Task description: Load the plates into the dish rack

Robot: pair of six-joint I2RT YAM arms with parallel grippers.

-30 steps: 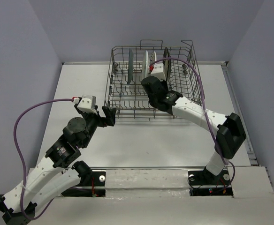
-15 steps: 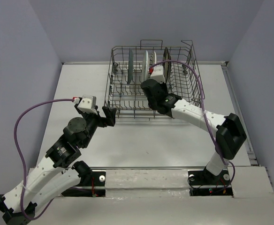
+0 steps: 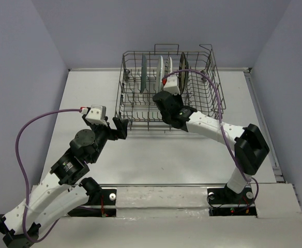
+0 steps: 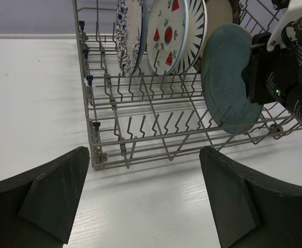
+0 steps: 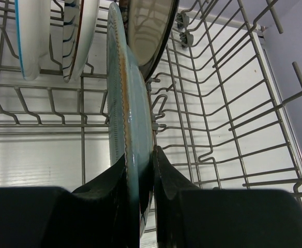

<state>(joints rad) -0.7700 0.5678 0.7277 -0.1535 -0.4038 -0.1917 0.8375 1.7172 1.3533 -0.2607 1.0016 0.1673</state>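
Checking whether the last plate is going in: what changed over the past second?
The right fingers, still clamped on the teal plate, lowered it slightly inside the dish rack. Nothing was let go. The left fingers stayed open and parked; the four racked plates did not move.

I can read no text, label, brand, number or sign in any of my three views. The plates (image 4: 169, 36) standing in the dish rack (image 4: 93, 150), at the upper centre of the left wrist view, carry patterns only: blue flowers, red fruit, navy stripes. The teal-grey plate (image 5: 127, 103) shows a plain surface.
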